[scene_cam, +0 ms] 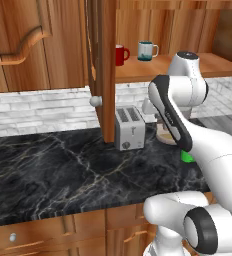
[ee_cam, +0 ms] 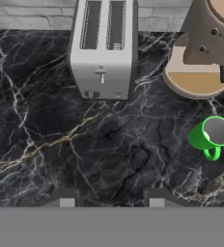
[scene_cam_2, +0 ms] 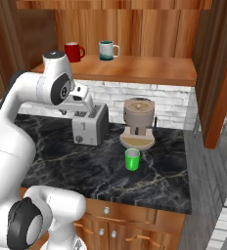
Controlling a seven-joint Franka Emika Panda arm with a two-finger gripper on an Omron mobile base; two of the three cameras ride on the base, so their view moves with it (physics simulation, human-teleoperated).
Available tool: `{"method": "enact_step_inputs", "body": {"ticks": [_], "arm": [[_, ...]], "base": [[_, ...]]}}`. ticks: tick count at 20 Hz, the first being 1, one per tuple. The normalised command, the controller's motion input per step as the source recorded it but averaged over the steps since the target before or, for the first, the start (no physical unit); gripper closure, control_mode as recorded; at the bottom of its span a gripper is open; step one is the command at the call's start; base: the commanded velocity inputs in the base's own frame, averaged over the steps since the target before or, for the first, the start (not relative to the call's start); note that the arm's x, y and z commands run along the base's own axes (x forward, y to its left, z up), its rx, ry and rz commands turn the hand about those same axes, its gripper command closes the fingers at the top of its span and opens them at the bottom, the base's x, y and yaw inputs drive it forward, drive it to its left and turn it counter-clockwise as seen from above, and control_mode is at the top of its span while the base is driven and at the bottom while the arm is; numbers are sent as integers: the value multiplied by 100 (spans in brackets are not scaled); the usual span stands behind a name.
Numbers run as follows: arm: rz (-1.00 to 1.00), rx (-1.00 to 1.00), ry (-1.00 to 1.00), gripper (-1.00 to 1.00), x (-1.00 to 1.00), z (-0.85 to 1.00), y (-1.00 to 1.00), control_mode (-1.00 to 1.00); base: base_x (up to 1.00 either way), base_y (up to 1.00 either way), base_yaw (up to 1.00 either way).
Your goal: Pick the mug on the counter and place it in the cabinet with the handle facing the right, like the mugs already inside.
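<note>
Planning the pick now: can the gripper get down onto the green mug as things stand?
Probably yes. The mug stands upright on the counter, apart from the coffee machine and toaster, with nothing over it; the gripper must shift sideways first.

Green mug (ee_cam: 211,137), black pale-veined counter (ee_cam: 61,140)

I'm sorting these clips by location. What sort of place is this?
A rendered home kitchen, most likely: a toaster and a coffee machine stand on the black marble counter, with mugs on the wooden cabinet shelf above.
</note>
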Motion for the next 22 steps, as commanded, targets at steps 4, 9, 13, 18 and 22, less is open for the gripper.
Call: {"method": "enact_step_inputs", "body": {"ticks": [4,9,13,18,22], "arm": [[0,0,-1,-100,-9,0,2,-100],[-7,0,0,-100,-18,0,-4,-100],[-11,0,1,-100,-18,0,-10,-100],[-10,0,1,-100,-17,0,-14,-100],[-8,0,1,-100,-16,-4,-19,-100]], "base": [[0,0,0],[0,0,0],[0,0,0],[0,0,0],[0,0,0]]}}
